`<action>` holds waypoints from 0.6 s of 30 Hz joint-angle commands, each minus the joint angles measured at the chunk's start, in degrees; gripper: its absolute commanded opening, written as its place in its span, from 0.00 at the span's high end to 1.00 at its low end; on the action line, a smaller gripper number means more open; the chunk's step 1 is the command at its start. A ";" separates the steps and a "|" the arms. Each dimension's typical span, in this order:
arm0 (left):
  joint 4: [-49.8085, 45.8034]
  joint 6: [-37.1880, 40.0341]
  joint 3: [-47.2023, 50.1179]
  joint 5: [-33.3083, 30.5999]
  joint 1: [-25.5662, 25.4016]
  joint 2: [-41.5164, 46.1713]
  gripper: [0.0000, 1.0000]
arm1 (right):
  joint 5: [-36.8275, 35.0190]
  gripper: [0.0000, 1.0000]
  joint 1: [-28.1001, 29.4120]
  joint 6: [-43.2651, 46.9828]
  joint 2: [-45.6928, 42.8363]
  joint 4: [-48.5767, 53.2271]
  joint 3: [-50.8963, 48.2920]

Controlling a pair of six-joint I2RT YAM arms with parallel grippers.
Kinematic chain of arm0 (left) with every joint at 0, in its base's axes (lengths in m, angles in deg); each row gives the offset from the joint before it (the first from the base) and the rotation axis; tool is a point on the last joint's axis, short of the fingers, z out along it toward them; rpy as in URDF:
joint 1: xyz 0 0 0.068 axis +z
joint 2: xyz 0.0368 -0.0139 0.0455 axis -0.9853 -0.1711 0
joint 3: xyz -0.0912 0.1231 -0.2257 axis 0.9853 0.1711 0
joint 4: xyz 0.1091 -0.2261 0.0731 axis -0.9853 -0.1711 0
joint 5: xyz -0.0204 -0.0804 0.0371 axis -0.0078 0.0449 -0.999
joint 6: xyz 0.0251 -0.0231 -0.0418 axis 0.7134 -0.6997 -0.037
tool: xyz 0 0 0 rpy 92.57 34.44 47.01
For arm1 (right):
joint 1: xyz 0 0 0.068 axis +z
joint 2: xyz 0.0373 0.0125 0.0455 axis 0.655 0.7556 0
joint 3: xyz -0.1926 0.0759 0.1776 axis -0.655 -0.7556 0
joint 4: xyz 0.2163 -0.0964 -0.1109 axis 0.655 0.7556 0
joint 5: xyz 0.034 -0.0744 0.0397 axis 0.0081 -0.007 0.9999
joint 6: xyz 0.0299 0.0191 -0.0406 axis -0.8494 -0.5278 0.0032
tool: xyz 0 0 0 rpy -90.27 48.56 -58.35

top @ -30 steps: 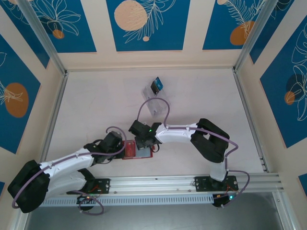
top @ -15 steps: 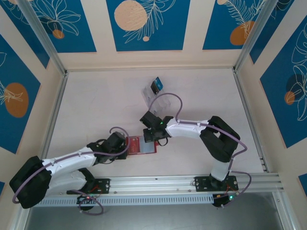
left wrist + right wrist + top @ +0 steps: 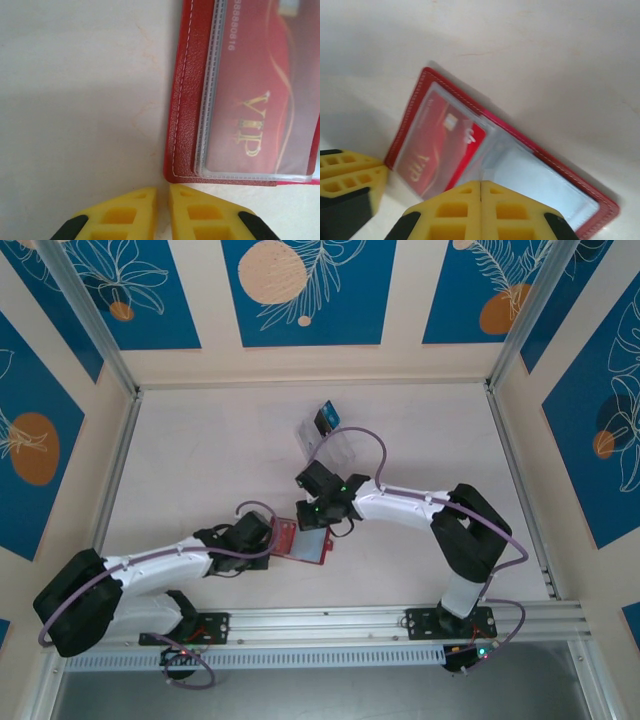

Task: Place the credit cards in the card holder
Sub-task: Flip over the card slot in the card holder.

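The card holder point(image 3: 306, 545) lies open on the table, red with clear sleeves inside. A red VIP credit card point(image 3: 255, 100) sits in its left sleeve point(image 3: 437, 145). My left gripper point(image 3: 274, 540) rests at the holder's left edge. Its yellow tips point(image 3: 162, 192) are almost together just short of the holder's corner point(image 3: 192, 100), with only bare table in the thin gap. My right gripper point(image 3: 318, 517) hovers at the holder's far side. It is shut point(image 3: 480, 185), tips over the empty clear sleeve point(image 3: 540, 185). A blue and black card point(image 3: 326, 419) stands in the clear rack.
The clear plastic rack point(image 3: 338, 450) stands behind the right gripper, mid-table. Pale table surface lies open to the left and right. Metal frame posts and patterned walls enclose the table. The left gripper's fingers point(image 3: 350, 175) show beside the holder in the right wrist view.
The card holder has slid a little to the right and turned, with the left gripper following it. The right gripper has drawn back from over the holder toward the rack.
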 commanded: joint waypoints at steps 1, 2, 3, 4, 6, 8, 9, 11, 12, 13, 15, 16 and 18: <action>9.16 -1.54 0.26 3.43 -1.38 -1.71 0.86 | 5.79 1.00 -0.20 -2.08 1.78 -1.01 3.03; 8.93 -1.62 0.35 3.33 -1.40 -1.25 0.86 | 6.56 1.00 -0.36 -2.65 2.26 -1.46 3.44; 8.46 -1.71 0.52 3.17 -1.31 -0.58 0.86 | 7.25 1.00 -0.51 -3.35 2.90 -1.92 4.05; 8.20 -1.71 0.74 3.08 -1.34 0.12 0.86 | 7.90 1.00 -0.62 -3.72 3.44 -2.06 4.66; 7.55 -1.71 1.16 2.82 -1.38 1.23 0.85 | 8.68 1.00 -0.55 -4.65 5.05 -2.07 6.08; 6.72 -1.67 1.46 2.55 -1.36 2.08 0.84 | 9.58 0.99 -0.41 -5.43 6.77 -2.37 7.29; 6.40 -1.78 1.66 2.46 -1.34 2.57 0.84 | 10.06 0.97 -0.29 -5.78 7.77 -2.42 8.07; 5.96 -1.88 2.19 2.37 -1.34 3.40 0.83 | 10.64 0.95 -0.03 -6.57 9.56 -2.44 9.53; 5.58 -2.12 2.45 2.22 -1.35 3.93 0.82 | 10.76 0.94 0.15 -6.99 10.53 -2.49 10.29; 5.10 -2.28 2.71 2.20 -1.36 4.60 0.80 | 10.95 0.92 0.28 -7.44 11.62 -2.42 11.30; 3.71 -2.82 3.29 1.73 -1.34 6.21 0.77 | 11.55 0.91 0.33 -8.23 13.28 -2.23 12.77; 2.90 -2.98 3.49 1.52 -1.39 7.16 0.76 | 11.89 0.88 0.42 -8.65 13.90 -2.40 13.09; 0.42 -3.44 3.91 0.72 -1.34 9.90 0.72 | 12.55 0.81 0.43 -9.43 15.16 -2.72 14.13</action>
